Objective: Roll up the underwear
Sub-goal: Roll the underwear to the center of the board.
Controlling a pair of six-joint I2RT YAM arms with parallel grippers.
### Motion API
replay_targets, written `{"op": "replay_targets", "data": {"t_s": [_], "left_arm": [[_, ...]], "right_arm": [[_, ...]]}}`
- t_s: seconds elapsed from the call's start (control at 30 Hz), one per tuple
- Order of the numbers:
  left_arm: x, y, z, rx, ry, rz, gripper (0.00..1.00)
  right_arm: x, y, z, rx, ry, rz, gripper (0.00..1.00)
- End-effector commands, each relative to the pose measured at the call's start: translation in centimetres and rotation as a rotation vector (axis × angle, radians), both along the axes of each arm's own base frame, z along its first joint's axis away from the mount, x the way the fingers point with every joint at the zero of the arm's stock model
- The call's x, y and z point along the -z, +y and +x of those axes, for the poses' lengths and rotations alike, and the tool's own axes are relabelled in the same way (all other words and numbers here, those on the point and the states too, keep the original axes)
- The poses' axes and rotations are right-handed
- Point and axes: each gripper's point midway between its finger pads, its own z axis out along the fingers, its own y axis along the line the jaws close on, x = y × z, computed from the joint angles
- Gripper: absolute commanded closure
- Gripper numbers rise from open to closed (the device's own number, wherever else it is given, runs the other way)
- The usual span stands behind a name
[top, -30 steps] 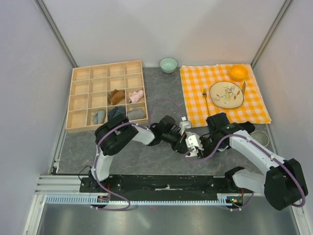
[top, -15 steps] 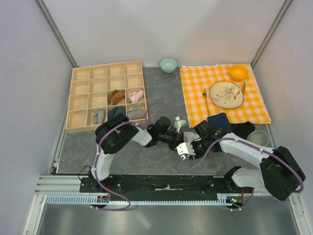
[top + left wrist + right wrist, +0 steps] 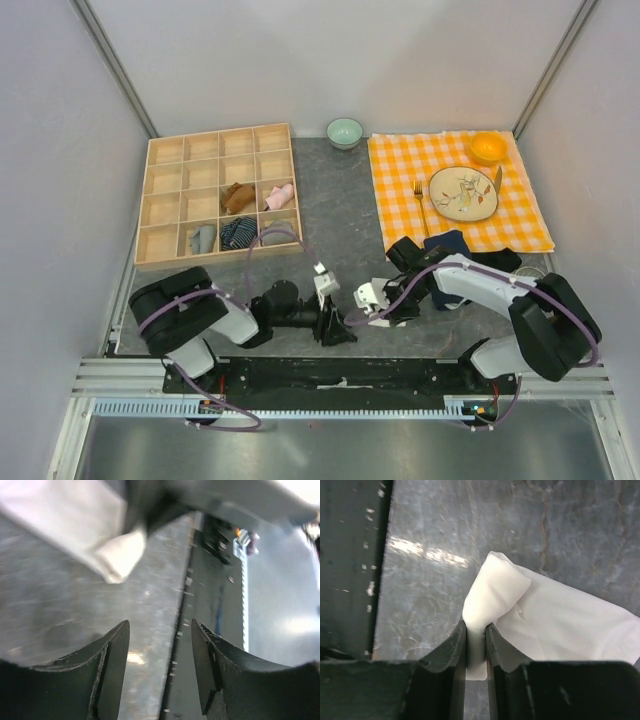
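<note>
Soft, even light from above; one wrist view is smeared.

From overhead I get bright, diffuse light off the pale walls [image 3: 60, 150], with only faint shadows on the grey table [image 3: 330, 200] and sharp detail throughout. My left wrist view is blurred: the white underwear [image 3: 75, 525] is a streak, the far right side is washed out, but the dark left fingers [image 3: 112, 670] look sharp at the bottom. My right wrist view is crisp on the cloth folds, with a bright glare band across the tabletop and near-black, slightly soft right fingers [image 3: 452, 660].
</note>
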Motion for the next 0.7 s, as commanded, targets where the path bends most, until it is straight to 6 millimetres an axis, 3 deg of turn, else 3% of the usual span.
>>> {"op": "replay_targets", "data": {"t_s": [0.0,0.03,0.13,0.27,0.3,0.37,0.4,0.53,0.67], "left_arm": [[-4.6,-1.5,-1.4,0.069,-0.560,-0.127,0.38],[-3.5,-2.0,-3.0,0.138,-0.646,-0.082,0.37],[-2.9,-3.4,-3.6,0.176,-0.825,-0.003,0.33],[-0.9,-4.8,-2.8,0.202,-0.953,0.144,0.32],[-1.5,-5.8,-2.6,0.203,-0.978,0.143,0.31],[0.4,-6.1,-2.6,0.251,-1.007,0.214,0.31],[0.0,-6.9,-2.4,0.247,-1.022,0.218,0.32],[2.0,-7.4,-1.7,0.266,-1.063,0.304,0.32],[2.6,-7.6,-0.9,0.242,-1.077,0.355,0.36]], "right_arm": [[-1.6,1.6,-3.3,-0.035,0.228,0.067,0.81],[-1.7,1.6,-3.7,-0.036,0.270,0.060,0.81],[-1.6,1.6,-4.3,-0.045,0.331,0.050,0.82],[-1.1,1.3,-4.2,-0.039,0.339,0.030,0.81],[-1.1,1.3,-4.2,-0.039,0.339,0.030,0.81],[-1.1,1.2,-4.1,-0.032,0.339,0.031,0.81],[-1.1,1.1,-4.0,-0.030,0.339,0.030,0.81],[-1.0,1.0,-3.9,-0.025,0.339,0.031,0.80],[-1.0,1.0,-3.9,-0.025,0.338,0.032,0.80]]}}
